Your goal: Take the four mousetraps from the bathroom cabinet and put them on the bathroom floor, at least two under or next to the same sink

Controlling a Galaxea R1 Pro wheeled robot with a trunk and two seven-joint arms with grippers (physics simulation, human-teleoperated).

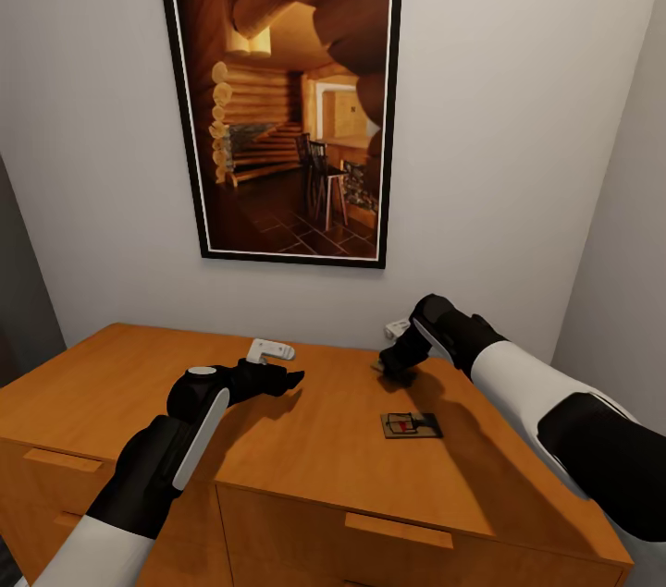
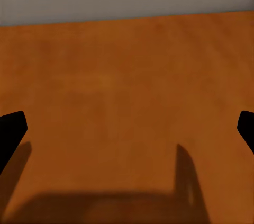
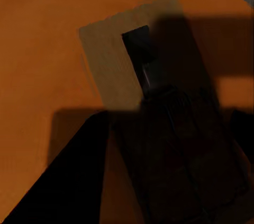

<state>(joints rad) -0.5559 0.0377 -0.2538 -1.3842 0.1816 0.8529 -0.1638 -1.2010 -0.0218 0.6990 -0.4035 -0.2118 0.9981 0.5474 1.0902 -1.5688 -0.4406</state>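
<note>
The cabinet is a low orange-brown chest against the wall, and its top also fills the left wrist view. One mousetrap lies flat on the top, right of centre. In the right wrist view a mousetrap with a flat brown base lies in shadow just below my right gripper. My right gripper hangs open just above the top, behind that trap. My left gripper hovers open and empty over the middle of the top, its fingertips wide apart. A white-grey piece on it is part of the gripper.
A large framed picture hangs on the pale wall above the cabinet. A small white piece is part of my right gripper's wrist. Drawer fronts with bar handles face me. A wall closes in at the right.
</note>
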